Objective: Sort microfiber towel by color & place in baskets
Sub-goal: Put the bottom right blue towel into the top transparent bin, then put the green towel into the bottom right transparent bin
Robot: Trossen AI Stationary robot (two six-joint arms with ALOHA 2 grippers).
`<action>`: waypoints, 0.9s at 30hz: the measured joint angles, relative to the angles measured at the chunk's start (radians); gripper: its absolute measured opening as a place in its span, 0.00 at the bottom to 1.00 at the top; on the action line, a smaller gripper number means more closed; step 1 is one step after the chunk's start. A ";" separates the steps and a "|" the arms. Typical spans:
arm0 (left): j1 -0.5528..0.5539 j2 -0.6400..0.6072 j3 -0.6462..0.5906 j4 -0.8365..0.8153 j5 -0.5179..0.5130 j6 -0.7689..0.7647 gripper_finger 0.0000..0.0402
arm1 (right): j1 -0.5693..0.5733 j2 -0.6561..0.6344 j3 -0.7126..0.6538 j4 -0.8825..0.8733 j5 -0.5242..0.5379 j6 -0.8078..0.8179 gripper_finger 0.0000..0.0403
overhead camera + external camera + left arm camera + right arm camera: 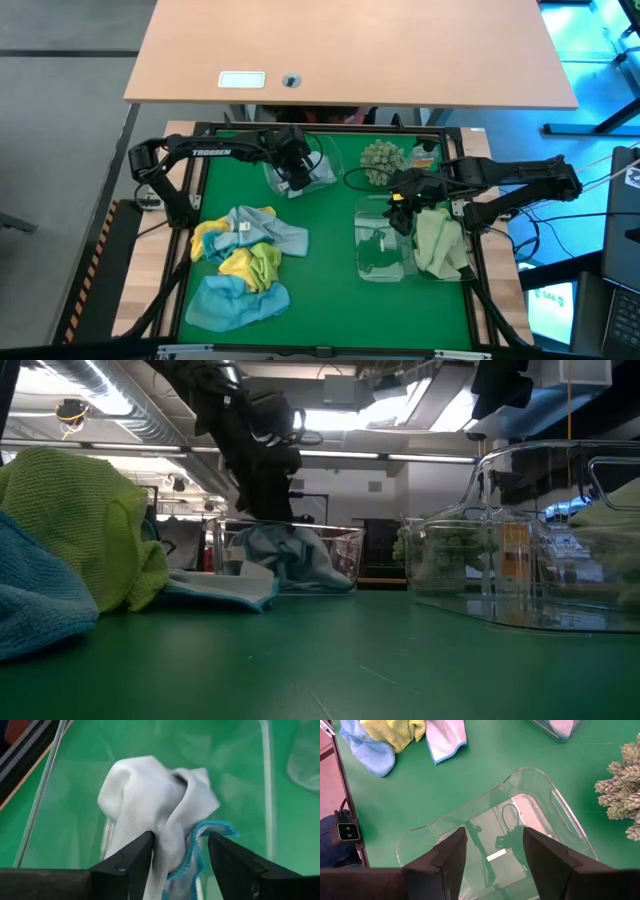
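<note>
While a heap of microfiber towels (243,262) in light blue, yellow and lime green lies on the left of the green table mat (320,290), the left gripper (297,178) hangs over the clear basket at the back (318,177). Its fingers (127,862) are spread, with a pale grey-blue towel with a blue hem (160,815) bunched between them inside that basket; whether the pads still touch the cloth cannot be told. In the low view the same towel (290,557) sits slumped in the basket under the dark arm. Right of that basket stands a spiky grey-green ball (381,159), with a small orange-labelled bottle (424,153) just beside it. Further right, the right gripper (400,212) hovers over an empty clear basket (495,850), its fingers (445,860) spread and holding nothing. The third basket (468,268), at the far right and touching the empty one, holds a pale green towel (438,243).
</note>
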 joint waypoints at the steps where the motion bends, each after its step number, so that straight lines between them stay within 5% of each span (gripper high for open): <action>1: 0.000 -0.008 0.000 -0.001 0.007 0.000 0.48 | 0.000 0.000 0.000 0.000 0.000 0.000 0.48; 17: -0.010 -0.265 0.000 -0.011 0.007 -0.020 0.47 | 0.000 0.000 0.000 0.001 0.026 0.000 0.48; 27: -0.143 -0.410 0.000 -0.156 0.033 -0.031 0.47 | 0.000 0.000 0.000 0.001 0.026 0.000 0.48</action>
